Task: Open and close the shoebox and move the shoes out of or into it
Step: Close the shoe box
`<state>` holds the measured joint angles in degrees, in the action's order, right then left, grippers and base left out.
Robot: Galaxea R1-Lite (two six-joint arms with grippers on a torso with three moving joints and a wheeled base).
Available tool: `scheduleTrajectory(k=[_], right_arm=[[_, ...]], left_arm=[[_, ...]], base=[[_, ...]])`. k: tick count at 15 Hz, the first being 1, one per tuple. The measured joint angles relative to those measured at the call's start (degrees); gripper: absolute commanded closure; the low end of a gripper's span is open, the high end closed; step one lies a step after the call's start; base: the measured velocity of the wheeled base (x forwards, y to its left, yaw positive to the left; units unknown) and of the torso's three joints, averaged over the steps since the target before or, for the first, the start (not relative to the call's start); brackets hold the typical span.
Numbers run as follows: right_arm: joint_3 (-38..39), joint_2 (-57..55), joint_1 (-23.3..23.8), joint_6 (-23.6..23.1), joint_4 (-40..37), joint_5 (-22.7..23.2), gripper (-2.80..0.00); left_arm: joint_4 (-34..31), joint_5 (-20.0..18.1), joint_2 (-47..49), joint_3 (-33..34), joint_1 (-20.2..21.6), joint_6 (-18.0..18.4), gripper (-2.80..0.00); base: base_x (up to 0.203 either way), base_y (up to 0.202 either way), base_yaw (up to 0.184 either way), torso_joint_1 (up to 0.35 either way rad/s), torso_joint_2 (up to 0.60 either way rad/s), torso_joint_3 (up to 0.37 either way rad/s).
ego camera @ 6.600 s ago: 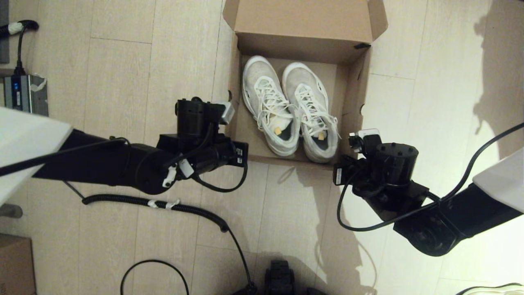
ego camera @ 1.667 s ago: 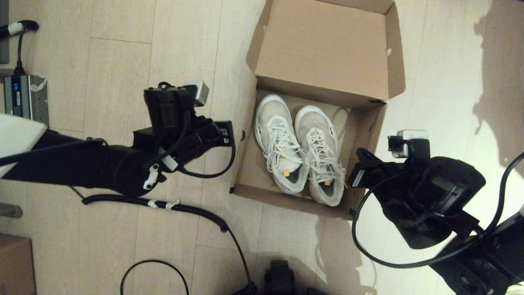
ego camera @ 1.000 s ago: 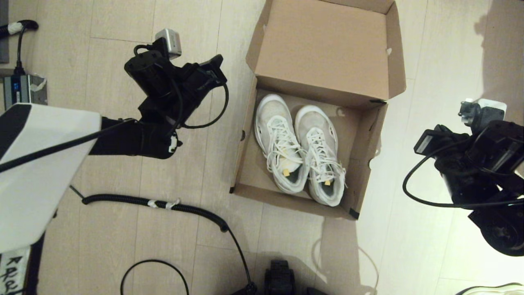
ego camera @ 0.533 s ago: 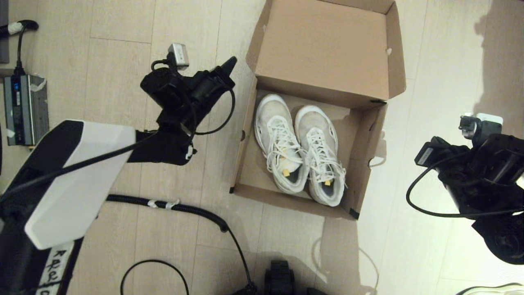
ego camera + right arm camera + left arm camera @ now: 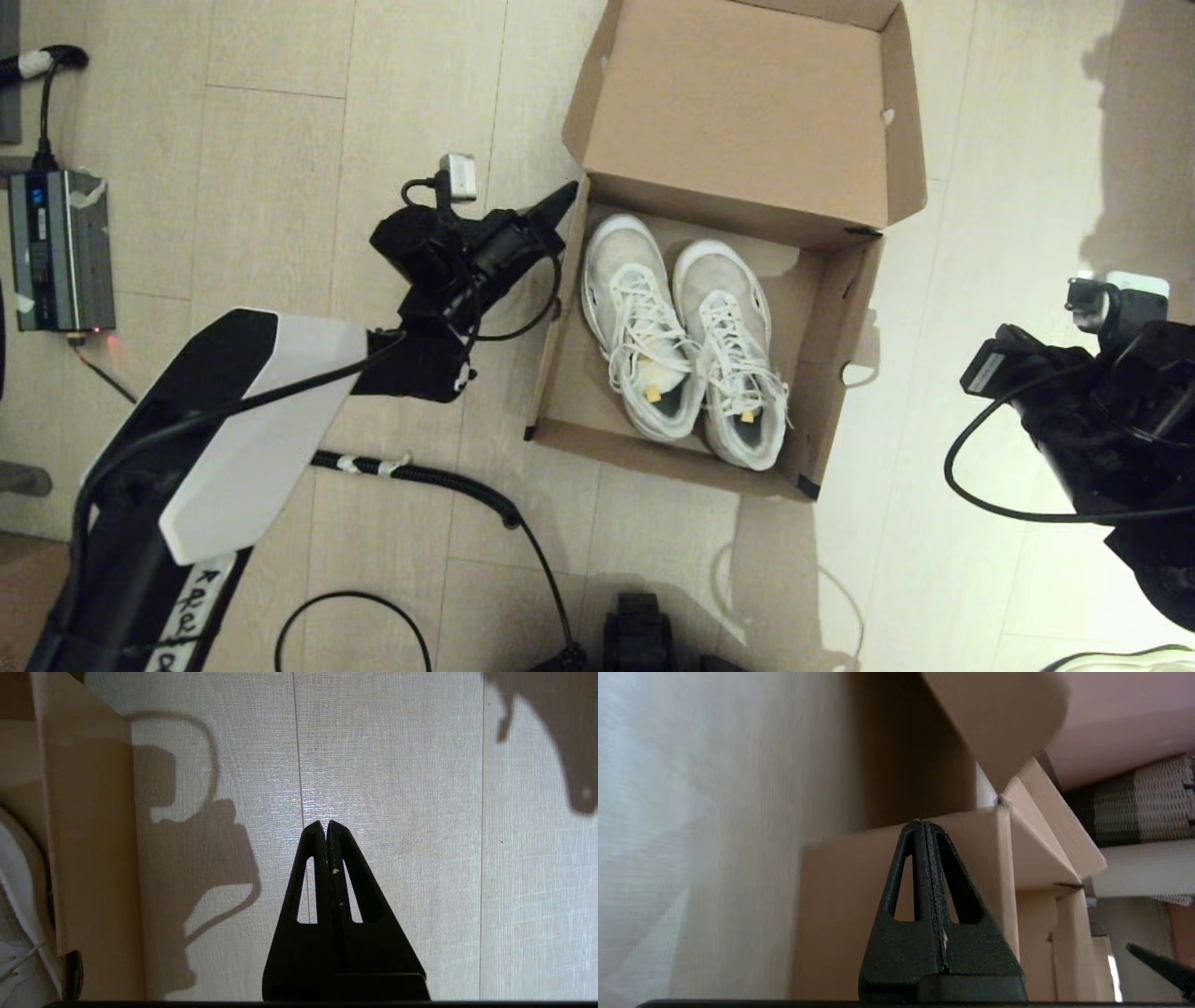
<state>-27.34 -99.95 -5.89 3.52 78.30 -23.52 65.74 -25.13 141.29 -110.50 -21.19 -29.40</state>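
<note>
The box [image 5: 845, 308] sits open on the floor [image 5: 280, 140], its lid [image 5: 738, 121] folded back. Inside, the shoes [image 5: 681, 350] lie side by side. The left gripper [image 5: 560, 201], fingers pressed together, is at the box's left wall near the lid hinge; the right gripper [image 5: 325, 828], also pressed together, hangs over bare floor right of the box.
</note>
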Motion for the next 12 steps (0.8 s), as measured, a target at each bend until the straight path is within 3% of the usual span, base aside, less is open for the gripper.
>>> scheduleTrajectory(k=[4,6,9,12], right_arm=[[1.5,0.9,0.1,0.1,0.0,0.6,0.0],[1.6,0.8,0.3,0.1,0.0,0.8,0.0],[0.6,-1.2,3.5,0.2,0.1,1.2,0.0],[-5.2,-5.5,7.3,0.2,0.1,3.6,0.0]], left_arm=[[0.4,0.1,0.4,0.8,-0.2,0.3,0.0],[1.0,0.1,-0.6,5.0,0.1,1.1,0.0],[4.8,-1.1,-4.0,18.3,0.3,2.5,0.0],[11.5,-3.2,-7.9,34.9,0.3,3.9,0.0]], base=[[0.0,0.0,0.0,0.0,0.0,0.0],[0.0,0.0,0.0,0.0,0.0,0.0],[0.0,0.0,0.0,0.0,0.0,0.0],[0.0,0.0,0.0,0.0,0.0,0.0]])
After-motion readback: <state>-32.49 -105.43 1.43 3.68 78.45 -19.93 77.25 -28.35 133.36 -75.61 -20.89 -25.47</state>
